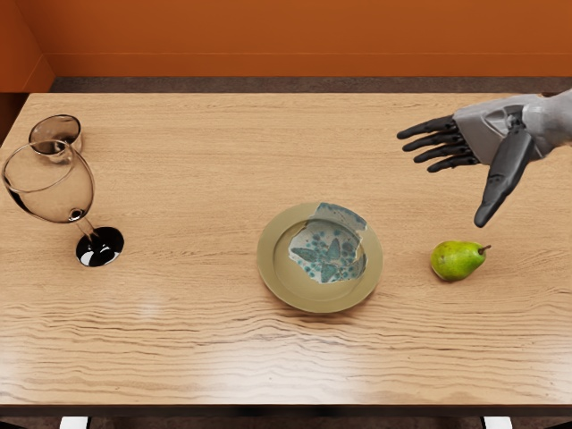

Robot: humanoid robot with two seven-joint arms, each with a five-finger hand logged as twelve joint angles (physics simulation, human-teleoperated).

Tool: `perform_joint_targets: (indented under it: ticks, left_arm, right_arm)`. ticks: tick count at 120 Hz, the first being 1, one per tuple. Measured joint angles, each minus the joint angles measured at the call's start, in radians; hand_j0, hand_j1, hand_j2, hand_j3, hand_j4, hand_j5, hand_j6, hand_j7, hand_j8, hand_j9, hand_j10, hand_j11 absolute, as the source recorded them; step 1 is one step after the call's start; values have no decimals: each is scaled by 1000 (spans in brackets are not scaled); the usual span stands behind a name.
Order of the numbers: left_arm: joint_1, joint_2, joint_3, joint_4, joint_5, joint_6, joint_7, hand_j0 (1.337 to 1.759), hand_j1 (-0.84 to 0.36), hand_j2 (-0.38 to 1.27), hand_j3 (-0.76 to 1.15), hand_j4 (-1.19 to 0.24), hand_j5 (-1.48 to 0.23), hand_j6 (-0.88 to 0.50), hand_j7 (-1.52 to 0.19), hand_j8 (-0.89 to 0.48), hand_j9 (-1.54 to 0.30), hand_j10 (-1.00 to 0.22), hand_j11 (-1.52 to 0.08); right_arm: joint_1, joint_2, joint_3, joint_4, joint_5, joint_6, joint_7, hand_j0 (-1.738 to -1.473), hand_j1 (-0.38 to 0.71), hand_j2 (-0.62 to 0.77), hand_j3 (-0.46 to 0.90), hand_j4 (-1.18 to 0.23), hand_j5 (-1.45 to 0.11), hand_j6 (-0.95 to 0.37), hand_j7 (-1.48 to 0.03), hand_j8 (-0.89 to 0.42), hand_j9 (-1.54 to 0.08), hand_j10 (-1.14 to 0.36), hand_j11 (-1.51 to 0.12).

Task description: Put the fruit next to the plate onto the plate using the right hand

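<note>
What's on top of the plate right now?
Only its own blue-green pattern shows on the plate; no fruit lies there. The pear sits on the table beside it, not touching. The plate covers whatever is under it.

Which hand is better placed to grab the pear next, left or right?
Right. The right hand hovers open just beyond the pear, which lies to the right of the plate. The left arm is not in view, so it would probably have farther to travel.

bare table (223, 161) around pear (457, 260), plate (319, 256) near, wine glass (55, 190) well apart
</note>
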Motion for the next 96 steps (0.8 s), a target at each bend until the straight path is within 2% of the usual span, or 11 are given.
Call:
perform_joint_targets:
  ticks: [17, 32, 45, 56, 71, 96]
  left_arm:
    - [2, 0, -2, -1, 0, 0, 0, 1658, 349, 0, 0, 0, 0, 0, 0, 0, 0, 0, 0]
    - [3, 0, -3, -1, 0, 0, 0, 1658, 349, 0, 0, 0, 0, 0, 0, 0, 0, 0, 0]
    - [3, 0, -4, 0, 0, 0, 0, 1658, 349, 0, 0, 0, 0, 0, 0, 0, 0, 0, 0]
    - [8, 0, -4, 0, 0, 0, 0, 1658, 349, 0, 0, 0, 0, 0, 0, 0, 0, 0, 0]
    - [8, 0, -4, 0, 0, 0, 0, 1658, 349, 0, 0, 0, 0, 0, 0, 0, 0, 0, 0]
    - [8, 0, -3, 0, 0, 0, 0, 1658, 349, 0, 0, 0, 0, 0, 0, 0, 0, 0, 0]
  right_arm:
    - [177, 93, -198, 42, -80, -142, -2, -1658, -309, -7, 0, -35, -44, -36, -44, -36, -44, -35, -44]
    - [243, 113, -283, 129, -189, -275, -2, -1658, -309, -7, 0, -36, -44, -36, -44, -36, -44, -35, -44]
    - [261, 133, -380, 184, -277, -429, -2, -1658, -308, -7, 0, -37, -45, -38, -45, -37, -45, -36, -45]
    - [266, 116, -430, 242, -325, -496, -3, -1658, -305, -7, 0, -40, -48, -41, -48, -40, -48, -39, -48]
    - [264, 98, -472, 279, -366, -510, -3, -1658, -302, -8, 0, -43, -53, -44, -52, -44, -52, -43, -52]
    - [216, 103, -507, 293, -452, -520, -3, -1658, -300, -8, 0, -45, -55, -47, -54, -46, -55, -44, -55]
